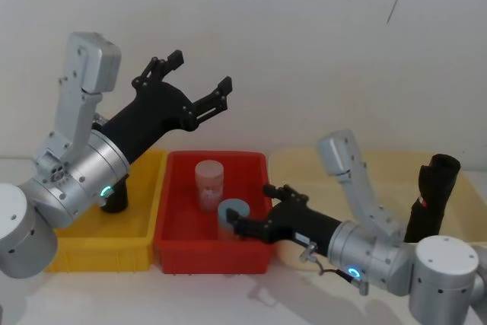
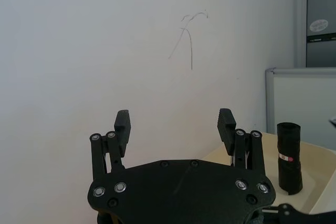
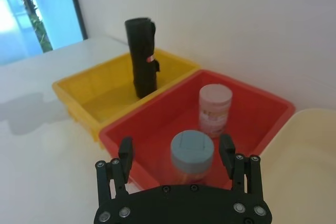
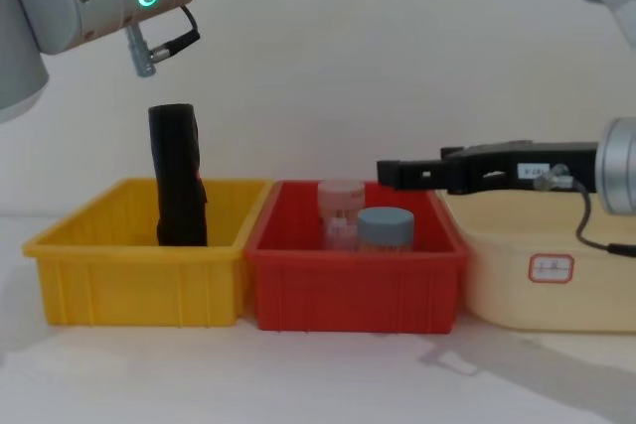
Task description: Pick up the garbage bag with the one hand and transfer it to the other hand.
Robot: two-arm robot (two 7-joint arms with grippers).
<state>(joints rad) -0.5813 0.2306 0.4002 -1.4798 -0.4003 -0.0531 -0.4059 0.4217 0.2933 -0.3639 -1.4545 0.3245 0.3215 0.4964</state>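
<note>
The bag (image 4: 178, 176) stands upright in the yellow bin (image 4: 139, 265), untouched. My left gripper (image 1: 196, 87) hangs raised facing the wall, jaws wide, empty; my right gripper (image 1: 249, 207) hovers open over the red bin (image 1: 213, 253). I should move my right gripper left and clamp mid-roll. White table (image 3: 47, 129); plain wall behind.

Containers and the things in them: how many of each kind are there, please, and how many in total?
Bins: 3 (yellow, red, cream)
Black rolls: 2 (in yellow, in cream)
Jars: 2 (pink lid, blue lid)
Total: 7
</note>
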